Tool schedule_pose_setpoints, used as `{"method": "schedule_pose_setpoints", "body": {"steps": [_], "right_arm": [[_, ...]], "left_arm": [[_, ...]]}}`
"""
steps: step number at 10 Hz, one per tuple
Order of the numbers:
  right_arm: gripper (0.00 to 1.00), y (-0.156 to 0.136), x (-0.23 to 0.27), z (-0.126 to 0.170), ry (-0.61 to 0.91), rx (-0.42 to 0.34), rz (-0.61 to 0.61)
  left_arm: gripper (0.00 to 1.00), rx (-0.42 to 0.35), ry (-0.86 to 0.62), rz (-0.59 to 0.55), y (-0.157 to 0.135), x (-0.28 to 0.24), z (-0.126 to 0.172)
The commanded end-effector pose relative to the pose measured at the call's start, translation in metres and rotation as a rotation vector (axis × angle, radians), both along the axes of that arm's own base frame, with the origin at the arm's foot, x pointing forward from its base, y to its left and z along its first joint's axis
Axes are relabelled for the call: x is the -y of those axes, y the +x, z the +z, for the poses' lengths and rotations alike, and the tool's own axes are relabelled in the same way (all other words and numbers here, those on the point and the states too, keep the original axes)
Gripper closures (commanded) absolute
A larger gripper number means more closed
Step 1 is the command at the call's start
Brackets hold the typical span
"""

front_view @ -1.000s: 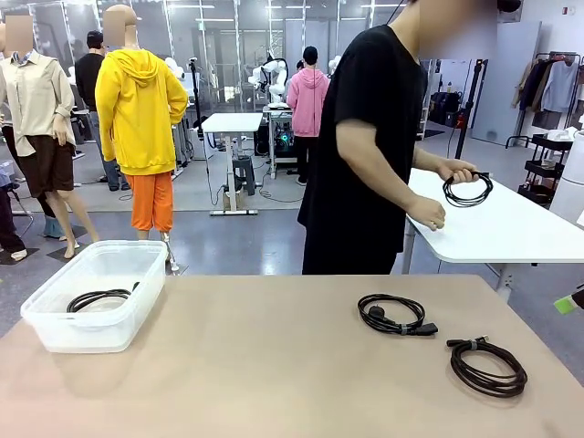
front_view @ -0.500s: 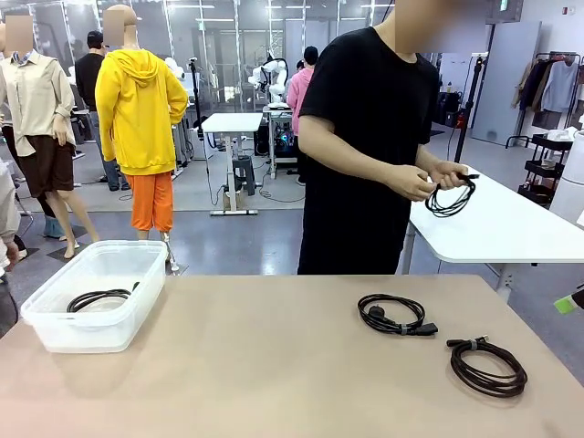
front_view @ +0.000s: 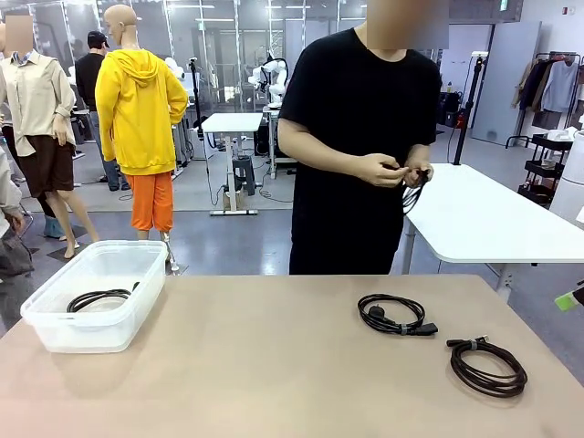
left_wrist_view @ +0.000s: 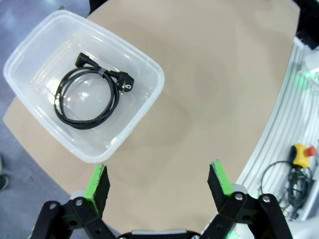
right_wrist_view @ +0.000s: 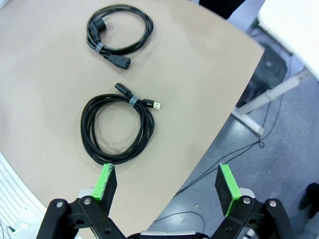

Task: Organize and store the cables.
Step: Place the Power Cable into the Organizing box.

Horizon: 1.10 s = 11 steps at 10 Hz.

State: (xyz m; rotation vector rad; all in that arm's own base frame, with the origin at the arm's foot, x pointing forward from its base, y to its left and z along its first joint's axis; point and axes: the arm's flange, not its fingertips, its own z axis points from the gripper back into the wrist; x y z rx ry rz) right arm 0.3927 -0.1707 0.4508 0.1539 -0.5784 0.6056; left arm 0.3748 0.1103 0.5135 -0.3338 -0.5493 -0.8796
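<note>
- Cables counted: four thin black cords, each wound into a round coil.
- The first cable (left_wrist_view: pixel 99 73), a black coil with two chunky plug ends and a small tie, lay inside the one clear plastic storage bin (front_view: pixel 87 330) at the left end of the tan table top (front_view: pixel 255 365).
- The second cable (right_wrist_view: pixel 119 60), a black coil with chunky plugs and a grey tie, lay on the table toward its right side.
- The third cable (right_wrist_view: pixel 133 101), a black coil with a slim metal-tipped connector and a grey tie, lay near the second and closer to my edge. The two did not touch.
- The fourth cable (front_view: pixel 411 196), a black cord, hung from the two hands (front_view: pixel 383 170) of the one person in a black T-shirt (front_view: pixel 360 119) at the far side.
- My left pincer (left_wrist_view: pixel 158 168) hung above the table near the bin, its two green-padded jaws spread wide, gripping nothing.
- My right pincer (right_wrist_view: pixel 166 169) hung above the table edge close to the third cable, its jaws also spread wide, gripping nothing.
</note>
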Motion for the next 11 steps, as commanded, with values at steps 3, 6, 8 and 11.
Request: {"method": "schedule_pose_setpoints", "body": {"steps": [3, 6, 8, 11], "right_arm": [[0.0, 0.042, -0.074, 0.049, -0.28, -0.016, 0.147], [0.0, 0.088, -0.137, 0.042, -0.377, -0.047, 0.326], [0.0, 0.108, -0.172, 0.025, -0.395, -0.088, 0.436], [0.0, 0.132, -0.221, -0.016, -0.446, -0.115, 0.614]], "left_arm": [[0.0, 0.002, 0.0, -0.003, 0.002, -0.002, 0.001], [0.0, 0.002, 0.0, -0.003, 0.002, -0.002, 0.001], [0.0, 0.002, 0.0, -0.003, 0.002, -0.002, 0.001], [0.0, 0.002, 0.0, -0.003, 0.002, -0.002, 0.001]]}}
